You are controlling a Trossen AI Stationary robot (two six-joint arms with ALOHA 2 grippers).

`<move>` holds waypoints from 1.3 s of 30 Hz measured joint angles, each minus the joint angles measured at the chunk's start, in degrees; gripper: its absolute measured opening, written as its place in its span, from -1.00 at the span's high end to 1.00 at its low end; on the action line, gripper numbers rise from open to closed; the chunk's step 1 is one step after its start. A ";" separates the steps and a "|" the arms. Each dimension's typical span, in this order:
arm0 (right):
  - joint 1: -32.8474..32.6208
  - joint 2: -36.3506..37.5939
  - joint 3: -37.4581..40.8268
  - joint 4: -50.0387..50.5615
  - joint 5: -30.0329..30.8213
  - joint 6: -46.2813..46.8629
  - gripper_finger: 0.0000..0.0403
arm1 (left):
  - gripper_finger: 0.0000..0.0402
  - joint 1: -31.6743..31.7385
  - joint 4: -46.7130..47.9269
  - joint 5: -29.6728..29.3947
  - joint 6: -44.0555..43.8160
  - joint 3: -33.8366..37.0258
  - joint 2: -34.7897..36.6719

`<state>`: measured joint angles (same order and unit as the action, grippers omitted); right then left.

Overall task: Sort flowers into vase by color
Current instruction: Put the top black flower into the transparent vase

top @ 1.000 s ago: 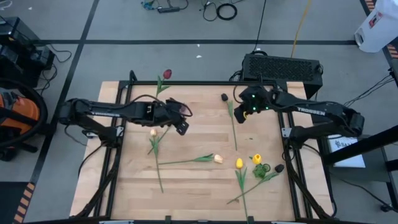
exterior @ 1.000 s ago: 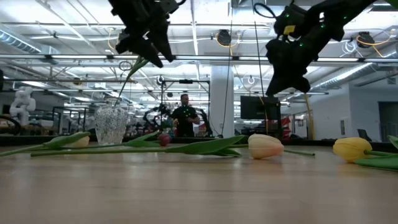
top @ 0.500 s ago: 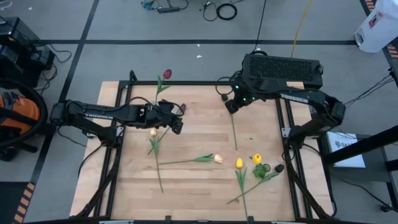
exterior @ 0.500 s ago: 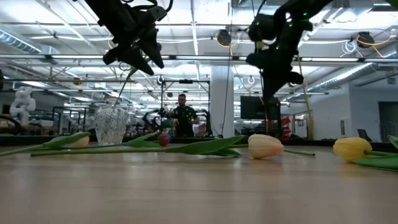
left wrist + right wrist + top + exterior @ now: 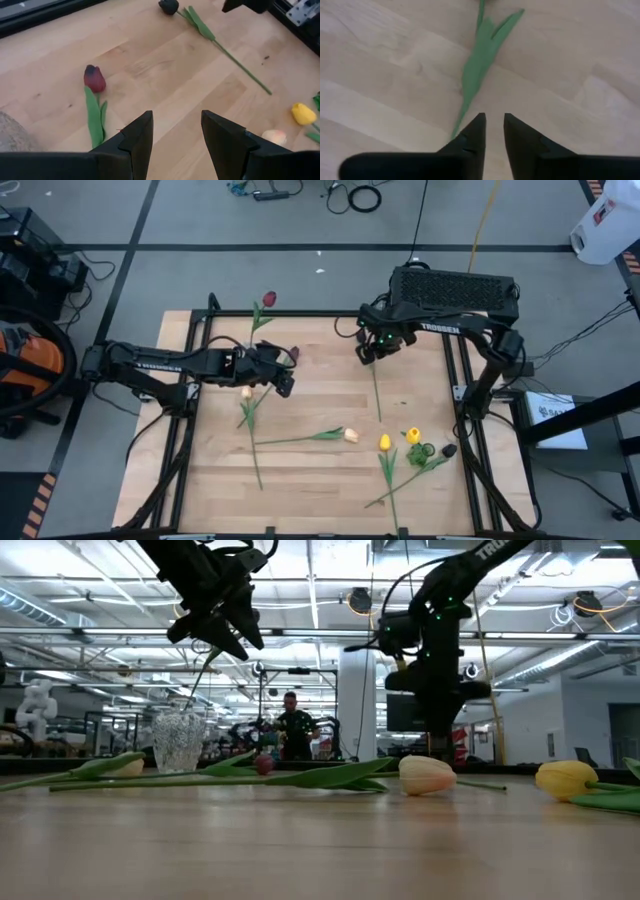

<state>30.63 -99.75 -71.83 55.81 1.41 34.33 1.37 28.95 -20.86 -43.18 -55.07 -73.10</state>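
A near-black flower (image 5: 360, 336) lies on the table, its green stem and leaf (image 5: 475, 70) running toward the near edge. My right gripper (image 5: 494, 117) points down just above that stem, fingers a little apart, touching nothing. A dark red flower (image 5: 94, 79) lies flat in front of my left gripper (image 5: 176, 117), which hangs open and empty above the table. The glass vase (image 5: 178, 740) stands below the left arm. A dark red flower (image 5: 268, 299) stands in it, its stem leaning toward the far edge.
Cream flowers (image 5: 246, 392) (image 5: 351, 435), two yellow ones (image 5: 384, 442) (image 5: 412, 436) and another near-black head (image 5: 449, 450) lie toward the near side. A black box (image 5: 455, 285) sits past the far right corner. A person (image 5: 293, 720) stands far off in the room.
My right gripper has swung toward the table's far left, tipped over until it points down, and sunk toward the near-black flower's stem. My left gripper has drawn back a little toward the left edge. No flower has moved.
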 joint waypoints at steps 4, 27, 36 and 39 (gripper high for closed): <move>-0.10 -0.87 -0.02 -0.57 -0.63 0.56 0.46 | 0.12 0.00 0.02 1.09 1.82 0.00 0.00; -7.23 -1.20 14.44 -18.76 -4.41 6.79 0.11 | 0.12 0.00 0.07 2.68 1.95 -0.02 0.00; -8.30 -6.27 14.55 -19.41 -4.00 7.19 0.57 | 0.12 0.00 -0.05 3.09 1.60 -0.02 0.00; -8.30 -6.65 14.52 -19.91 -4.40 6.79 0.73 | 0.12 0.00 -0.07 3.23 1.53 -0.02 0.00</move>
<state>22.33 -106.39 -57.31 35.91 -2.99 41.12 1.37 28.88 -17.63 -41.65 -55.09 -73.10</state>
